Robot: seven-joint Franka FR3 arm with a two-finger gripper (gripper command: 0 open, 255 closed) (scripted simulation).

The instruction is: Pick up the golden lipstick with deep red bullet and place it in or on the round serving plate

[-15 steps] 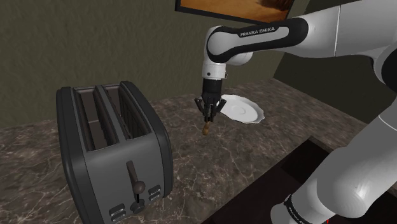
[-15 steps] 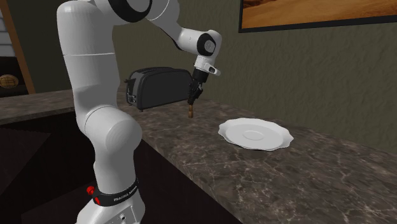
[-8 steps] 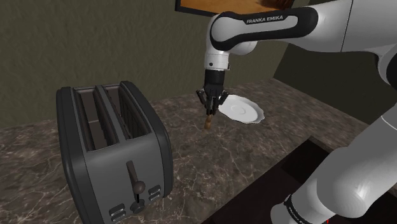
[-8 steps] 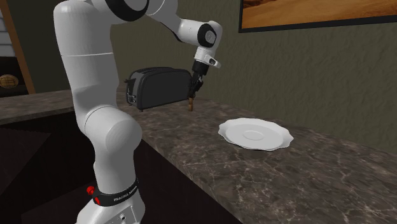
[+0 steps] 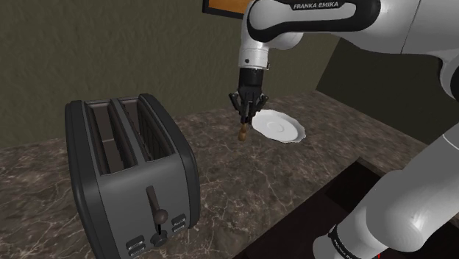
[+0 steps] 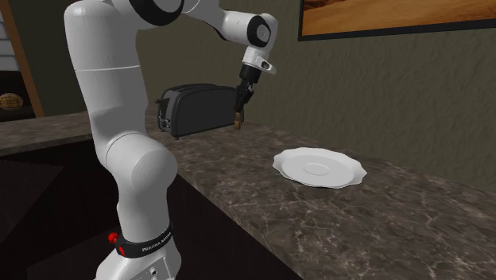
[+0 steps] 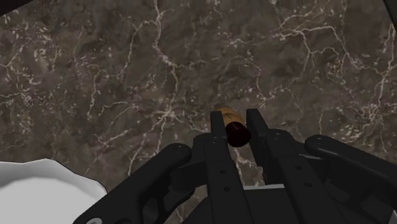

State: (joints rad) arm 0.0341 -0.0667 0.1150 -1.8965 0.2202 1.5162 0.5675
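Holding lipstick [image 5: 243, 133] by one end in closed gripper [image 5: 246, 118] above counter [image 5: 294, 176], short of plate [image 5: 296, 135]; could slip out if swung fast.

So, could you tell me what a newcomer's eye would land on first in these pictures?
Most likely the black gripper, hanging above the dark marbled counter mid-picture in the shoulder view, with a small golden lipstick clasped between its fingers. Next come the big dark two-slot toaster at that view's lower left, and the white plate with a wavy rim, lying on the counter just right of the gripper.
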